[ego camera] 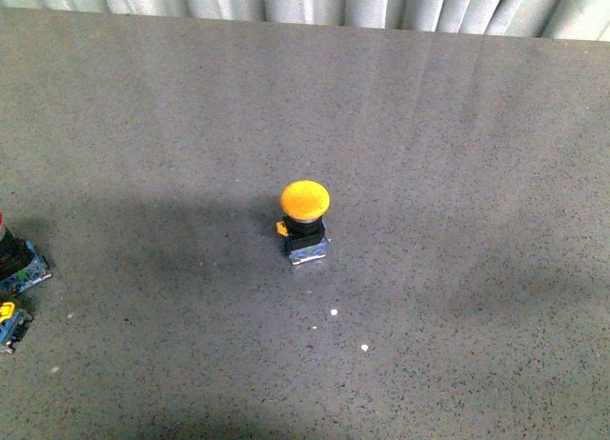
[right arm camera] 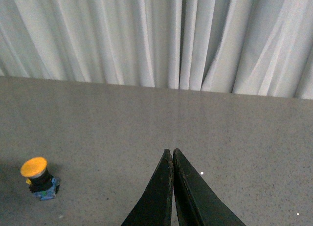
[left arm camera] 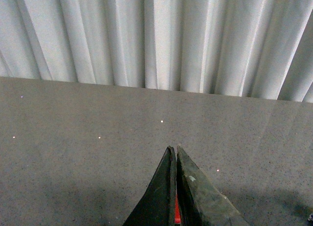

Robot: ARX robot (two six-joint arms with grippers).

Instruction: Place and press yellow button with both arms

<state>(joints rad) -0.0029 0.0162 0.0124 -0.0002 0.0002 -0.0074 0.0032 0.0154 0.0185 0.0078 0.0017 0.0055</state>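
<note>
Both tools, left tool point(left arm camera: 173, 155) and right tool point(right arm camera: 172, 156), closed and empty; the yellow button point(ego camera: 305, 221) looks light, rigid, top-heavy, best gripped at its square base.

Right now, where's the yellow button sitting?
In the front view the yellow button stands upright near the middle of the grey table, alone, well right of the switches at the left edge.

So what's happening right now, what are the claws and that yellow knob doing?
Left gripper shut, empty. Right gripper shut, empty. Yellow button upright mid-table, untouched. Nothing near it.
</note>
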